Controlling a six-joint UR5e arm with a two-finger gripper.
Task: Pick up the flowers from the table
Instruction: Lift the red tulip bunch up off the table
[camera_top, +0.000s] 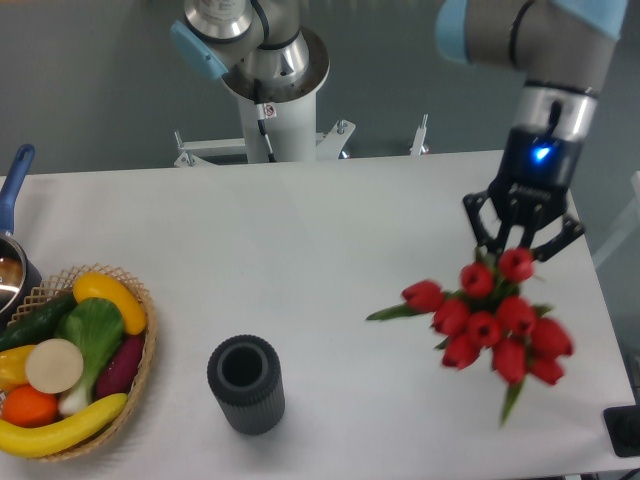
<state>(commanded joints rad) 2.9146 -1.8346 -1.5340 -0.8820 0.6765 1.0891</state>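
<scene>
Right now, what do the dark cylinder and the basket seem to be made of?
The dark cylinder looks like matte grey plastic or rubber: its wall is ribbed and shows no shine. I cannot tell which of the two. The basket looks like woven wicker or cane, pale brown, with an open lattice along its rim. It could also be an imitation.

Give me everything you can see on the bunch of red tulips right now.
The bunch of red tulips with green stems and leaves hangs from the black two-finger gripper, heads downward and fanned out toward the camera, about ten red blooms showing. One bloom juts left with a leaf, and another leaf tip points down. The stems run up between the fingers, which are closed on them. It looks lifted clear of the white tabletop; nothing else touches it. No band is visible.
</scene>
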